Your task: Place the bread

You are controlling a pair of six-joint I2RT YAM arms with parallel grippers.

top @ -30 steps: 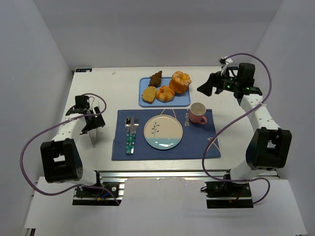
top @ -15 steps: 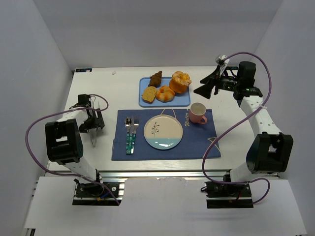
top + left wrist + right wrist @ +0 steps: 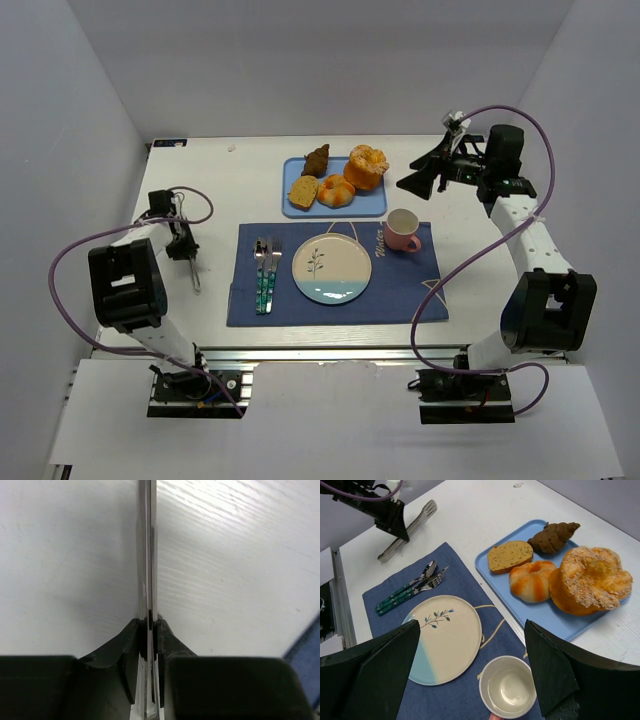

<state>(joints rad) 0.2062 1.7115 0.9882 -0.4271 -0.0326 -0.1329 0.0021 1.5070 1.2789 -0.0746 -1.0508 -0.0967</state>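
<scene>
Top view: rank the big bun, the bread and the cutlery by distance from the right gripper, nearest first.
1. Big bun, at the tray's right end, beside the right gripper.
2. Bread, at the tray's near left corner.
3. Cutlery, on the left side of the mat.

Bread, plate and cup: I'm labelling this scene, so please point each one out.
the bread (image 3: 553,536): right wrist view, middle of its tan body.
the plate (image 3: 455,635): right wrist view, bare cream part of its face.
the cup (image 3: 507,689): right wrist view, its empty inner floor.
</scene>
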